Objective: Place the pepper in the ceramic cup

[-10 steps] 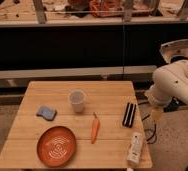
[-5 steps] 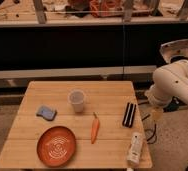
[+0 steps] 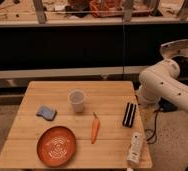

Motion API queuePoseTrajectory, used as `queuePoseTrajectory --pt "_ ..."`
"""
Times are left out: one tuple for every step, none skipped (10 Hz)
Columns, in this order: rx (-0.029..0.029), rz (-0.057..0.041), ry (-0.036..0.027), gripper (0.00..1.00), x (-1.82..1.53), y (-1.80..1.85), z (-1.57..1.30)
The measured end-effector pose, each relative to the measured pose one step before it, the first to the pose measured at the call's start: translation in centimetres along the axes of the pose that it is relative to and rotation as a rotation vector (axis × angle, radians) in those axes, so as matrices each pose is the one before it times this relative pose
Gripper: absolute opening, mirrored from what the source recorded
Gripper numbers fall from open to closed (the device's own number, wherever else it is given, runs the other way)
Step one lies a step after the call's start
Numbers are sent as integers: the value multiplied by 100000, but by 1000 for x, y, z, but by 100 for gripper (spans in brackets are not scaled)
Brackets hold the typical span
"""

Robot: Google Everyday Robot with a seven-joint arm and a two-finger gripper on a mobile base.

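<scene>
Pepper (image 3: 94, 130) lies on the table's (image 3: 47, 90) near half, with the ceramic cup (image 3: 76, 100) apart at its 11 o'clock. Gripper (image 3: 147, 103), wide open and empty, hangs off the 3 o'clock edge; best pinch across the pepper's middle

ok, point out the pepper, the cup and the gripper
pepper (image 3: 95, 130), camera view, middle of its body
cup (image 3: 77, 102), camera view, front wall
gripper (image 3: 147, 114), camera view, lower end of the arm (image 3: 167, 82), beside the table (image 3: 112, 91) right edge
</scene>
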Motion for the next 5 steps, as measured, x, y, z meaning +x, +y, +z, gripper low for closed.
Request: queuePoseTrajectory --pt "559 -1914 632 80 -904 -212 4" --pt "327 -2475 680 80 -515 -40 90" --pt "295 -3553 738 80 -1015 -61 163" --pt "594 -3637 332 80 -1522 -362 54" --pt "477 -3311 388 80 -1331 -365 53"
